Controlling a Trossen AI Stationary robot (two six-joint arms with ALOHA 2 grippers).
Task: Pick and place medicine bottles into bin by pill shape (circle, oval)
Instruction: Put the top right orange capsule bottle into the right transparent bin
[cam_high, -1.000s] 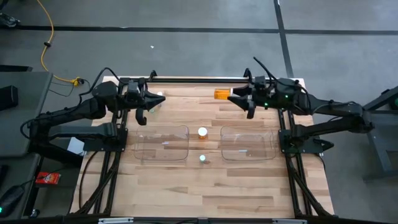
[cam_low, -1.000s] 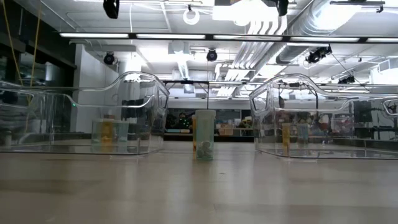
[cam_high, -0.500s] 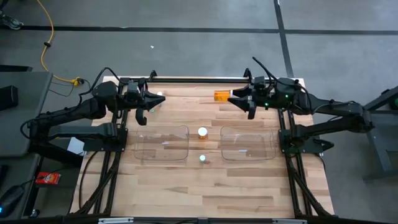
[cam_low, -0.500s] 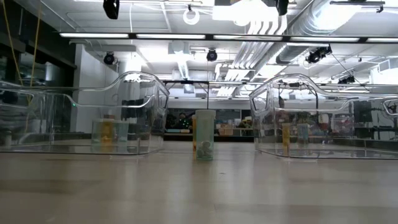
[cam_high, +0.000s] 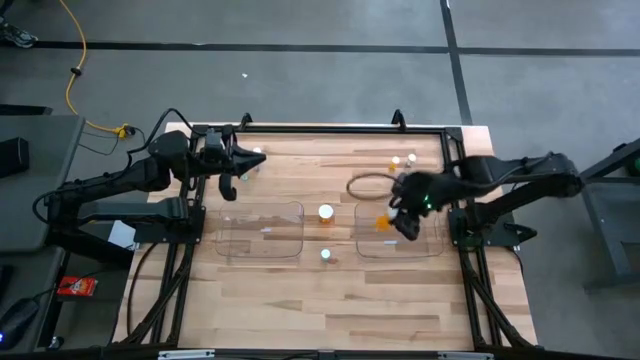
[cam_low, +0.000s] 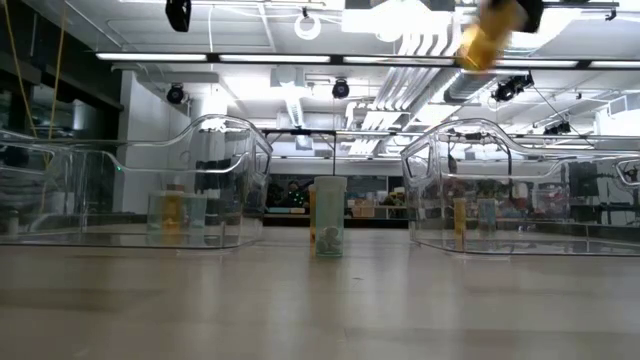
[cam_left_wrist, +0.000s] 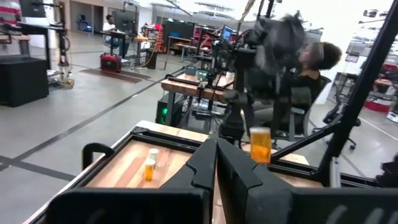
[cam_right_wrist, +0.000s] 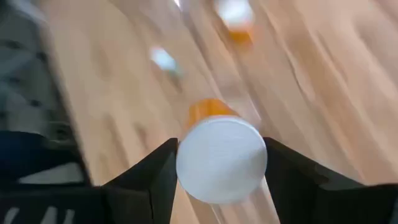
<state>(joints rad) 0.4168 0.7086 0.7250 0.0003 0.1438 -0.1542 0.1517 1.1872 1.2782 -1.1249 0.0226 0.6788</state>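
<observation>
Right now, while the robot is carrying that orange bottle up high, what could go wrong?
The right gripper holds the amber bottle by its sides above the right bin. It might slip out early, fall and bounce off the bin's rim. It might also knock over bottles standing on the table.

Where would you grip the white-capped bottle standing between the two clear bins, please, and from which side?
Probably from straight above, fingers closing across the body just under the cap. The bottle stands upright, apart from the left bin and the right bin, so its sides are free. The right gripper already holds an orange bottle.
</observation>
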